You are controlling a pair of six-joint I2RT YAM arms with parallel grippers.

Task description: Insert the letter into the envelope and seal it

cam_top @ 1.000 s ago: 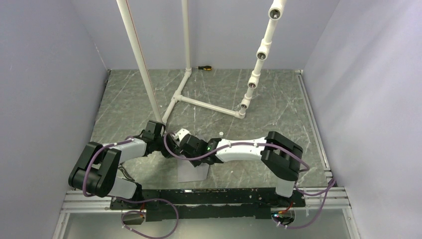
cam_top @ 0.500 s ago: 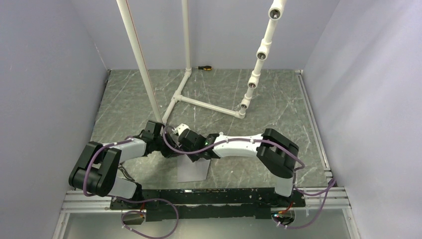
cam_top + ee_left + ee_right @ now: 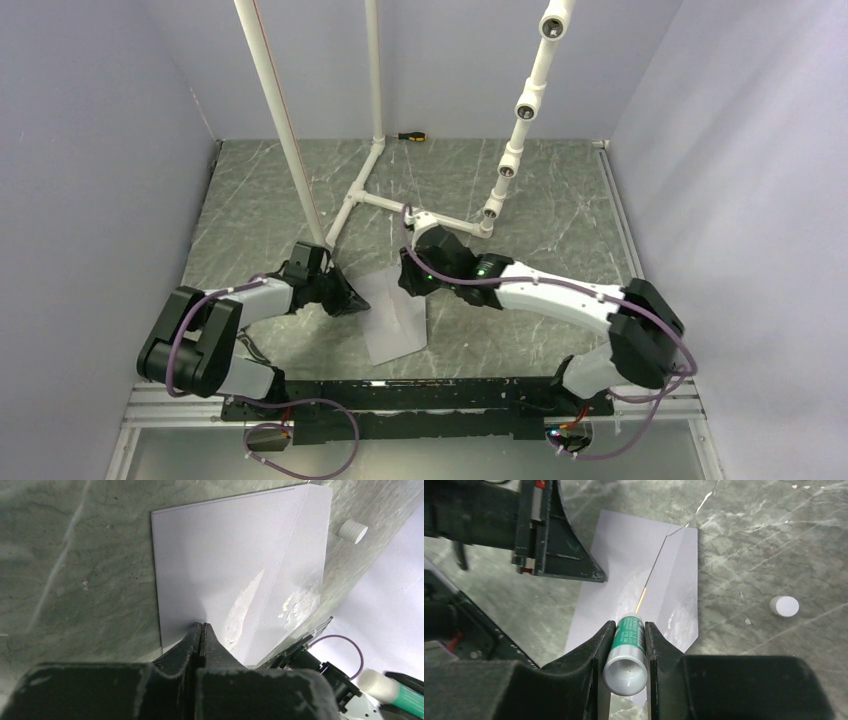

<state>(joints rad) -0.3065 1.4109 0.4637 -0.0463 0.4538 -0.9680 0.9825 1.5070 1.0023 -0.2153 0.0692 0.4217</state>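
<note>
Overall light: even, diffuse and cool; top view moderately bright, no lamp in sight.
Shadows: soft and short beneath both arms on the worktop (image 3: pixel 560 200); a faint grey shade on the envelope (image 3: pixel 225 555) just ahead of the left jaws.
Glare: glossy white patches on the envelope's right part in both wrist views.
Overexposure: pale wall at right of left wrist view washed out.
Focus: top view sharp; left jaws blurred at the near edge; glue stick (image 3: pixel 626 650) fairly crisp, right jaws soft.
Distortion: mild wide-angle bend in wrist views.
</note>
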